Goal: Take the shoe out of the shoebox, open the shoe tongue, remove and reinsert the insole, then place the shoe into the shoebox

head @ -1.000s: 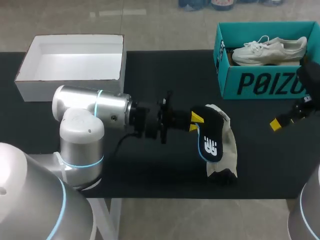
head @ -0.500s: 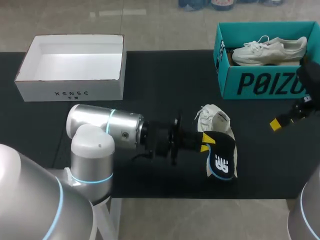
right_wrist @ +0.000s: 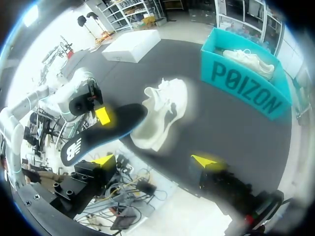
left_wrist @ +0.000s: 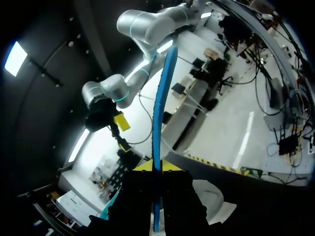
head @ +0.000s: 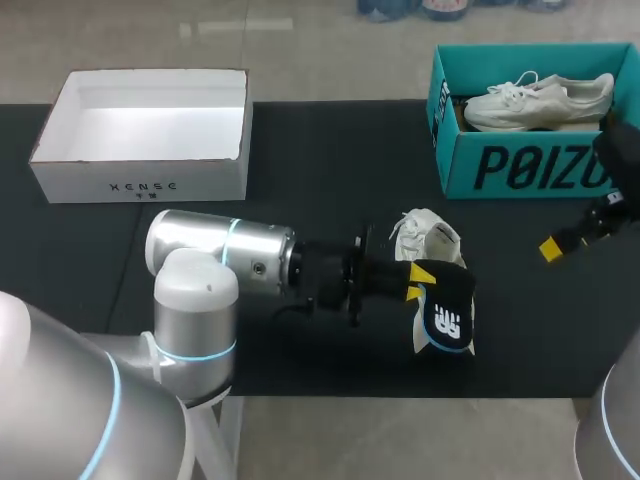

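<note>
Left arm enters from the left side and lies low across the black table. Left gripper is closed narrow on the black insole, one yellow tip on each face. The left wrist view shows the insole edge-on between the fingers of the left gripper, its blue rim running straight out ahead of them. In the head view the insole's logo face is turned up and it hangs over the near end of the white shoe; whether the two touch cannot be told. The shoe lies on the table, out of the teal shoebox and well apart from it. The shoebox stands at the far right of the table with a second white shoe inside. An open white box sits at the far left. Right gripper hovers at the right edge, just in front of the shoebox, holding nothing. The right wrist view shows the right gripper with its tips spread wide, the insole and shoe ahead of it, and the shoebox beyond.
</note>
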Controlling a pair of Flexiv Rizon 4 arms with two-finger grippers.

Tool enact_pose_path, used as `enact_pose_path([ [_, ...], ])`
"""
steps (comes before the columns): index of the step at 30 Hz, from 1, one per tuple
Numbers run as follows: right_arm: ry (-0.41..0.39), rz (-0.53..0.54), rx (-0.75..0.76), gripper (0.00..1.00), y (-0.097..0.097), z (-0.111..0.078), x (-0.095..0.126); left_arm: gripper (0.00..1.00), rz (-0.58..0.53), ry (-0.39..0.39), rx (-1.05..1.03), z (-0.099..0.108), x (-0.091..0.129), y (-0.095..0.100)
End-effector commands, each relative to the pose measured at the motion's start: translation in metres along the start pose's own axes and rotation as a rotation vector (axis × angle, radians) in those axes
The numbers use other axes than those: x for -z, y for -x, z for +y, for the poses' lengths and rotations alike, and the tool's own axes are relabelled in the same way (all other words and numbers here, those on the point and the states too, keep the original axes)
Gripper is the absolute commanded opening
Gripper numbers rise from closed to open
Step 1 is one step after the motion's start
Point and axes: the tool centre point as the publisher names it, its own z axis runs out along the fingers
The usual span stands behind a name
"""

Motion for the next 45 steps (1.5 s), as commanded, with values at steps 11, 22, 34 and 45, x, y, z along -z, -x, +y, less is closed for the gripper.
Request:
enact_pose_path([
  [11, 0.002, -0.002, -0.001, 1.0, -0.001, -0.002, 0.0, 0.0, 0.016, -0.044, 0.047, 0.024, -0.027, -0.011],
  [22, 0.002, -0.002, -0.001, 1.0, -0.001, -0.002, 0.0, 0.0, 0.04, 0.021, 0.07, 0.033, -0.01, -0.017],
  [34, 0.002, -0.002, -0.001, 1.0, -0.001, -0.002, 0.0, 0.0, 0.067, 0.066, 0.067, 0.064, -0.002, -0.017],
  [45, 0.002, -0.002, -0.001, 1.0, -0.001, -0.002, 0.0, 0.0, 0.1, 0.061, 0.046, 0.107, -0.018, -0.013],
])
